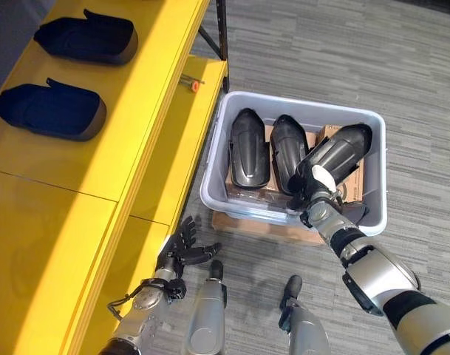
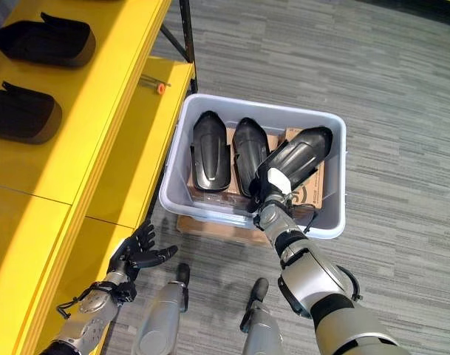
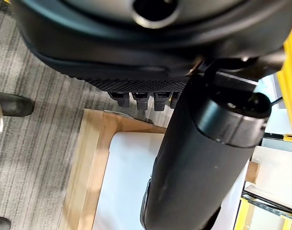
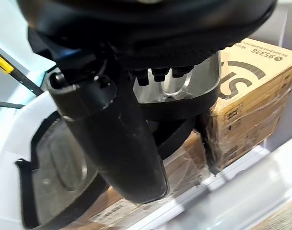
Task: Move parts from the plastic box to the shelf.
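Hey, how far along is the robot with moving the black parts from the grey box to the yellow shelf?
Two black parts already lie on the yellow shelf. The right hand is open by a third part at the plastic box. Two more parts wait inside. The left hand hangs open beside the shelf. Roughly two of five are moved.
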